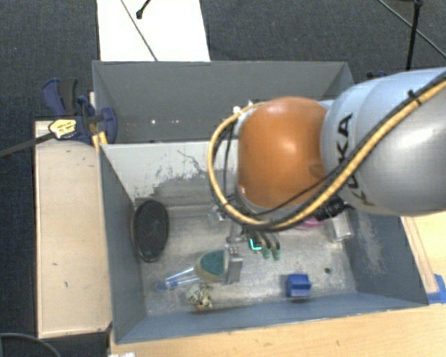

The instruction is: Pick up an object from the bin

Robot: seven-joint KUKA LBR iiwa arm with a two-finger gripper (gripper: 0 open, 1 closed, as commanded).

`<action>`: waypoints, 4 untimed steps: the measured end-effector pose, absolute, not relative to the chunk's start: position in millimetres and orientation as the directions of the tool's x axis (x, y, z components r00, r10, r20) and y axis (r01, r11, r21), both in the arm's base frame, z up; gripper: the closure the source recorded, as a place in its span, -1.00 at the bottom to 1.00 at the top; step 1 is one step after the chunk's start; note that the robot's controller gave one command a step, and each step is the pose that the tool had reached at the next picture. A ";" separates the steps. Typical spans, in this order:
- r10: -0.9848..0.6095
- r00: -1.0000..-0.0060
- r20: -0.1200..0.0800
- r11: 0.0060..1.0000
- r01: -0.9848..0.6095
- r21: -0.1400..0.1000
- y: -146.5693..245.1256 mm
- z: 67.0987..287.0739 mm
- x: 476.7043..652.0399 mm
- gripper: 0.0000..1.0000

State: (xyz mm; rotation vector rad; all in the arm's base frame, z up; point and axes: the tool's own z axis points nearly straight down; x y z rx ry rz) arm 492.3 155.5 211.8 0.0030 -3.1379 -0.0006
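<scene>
My gripper comes down from under the orange dome to the bin floor near the front, right beside a teal rounded piece. Its lower end touches or nearly touches that piece's right side. A clear blue tube-like thing lies just left of the teal piece. A small crumpled tan thing rests at the front wall below them. A blue block lies to the right of the gripper at the front.
A black oval pad leans at the left wall. A pink thing and a clear piece peek out under the arm at the right. The arm and dome hide the bin's back-right part.
</scene>
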 end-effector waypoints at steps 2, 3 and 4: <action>0.101 -0.995 -0.001 0.995 0.101 0.002 118.0 70.0 517.0 1.00; 0.112 -0.994 -0.011 0.994 0.112 0.004 114.3 190.1 540.9 1.00; 0.110 -0.994 -0.012 0.994 0.110 0.004 121.2 324.4 566.9 1.00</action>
